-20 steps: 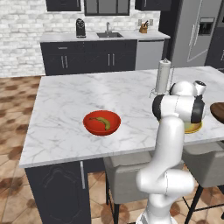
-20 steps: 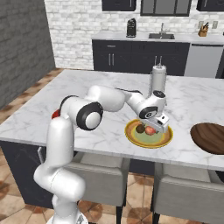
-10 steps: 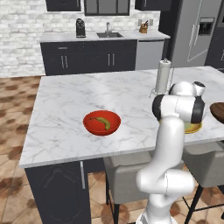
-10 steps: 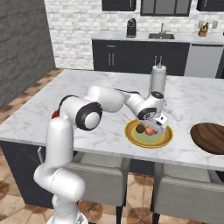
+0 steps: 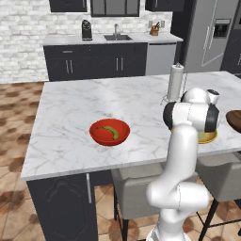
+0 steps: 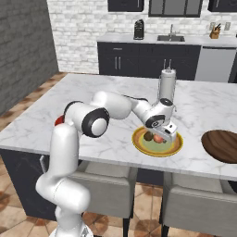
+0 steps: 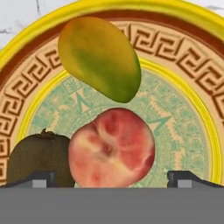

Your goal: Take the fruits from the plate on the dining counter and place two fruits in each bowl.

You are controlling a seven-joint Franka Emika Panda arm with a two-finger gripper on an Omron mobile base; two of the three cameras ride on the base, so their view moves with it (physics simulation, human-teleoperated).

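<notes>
The gripper (image 7: 111, 177) is held wide open, low over the plate (image 7: 188, 57), with one fingertip (image 7: 37, 177) to each side of the peach (image 7: 111, 148); nothing is gripped. A brown kiwi (image 7: 37, 157) is seen touching the peach on one side, directly under one fingertip. A yellow-green mango (image 7: 100, 57) lies beyond the peach, barely apart from it. Bare plate surface is left on the side of the other fingertip, out to the yellow rim.

The plate (image 6: 157, 149) is set near the front edge of the marble counter (image 6: 92, 92). The wooden bowl (image 6: 222, 146) lies just beside it, and a paper towel roll (image 6: 166, 88) stands behind. The red bowl (image 5: 109, 132), holding a banana (image 5: 110, 131), sits well apart, with open marble around it.
</notes>
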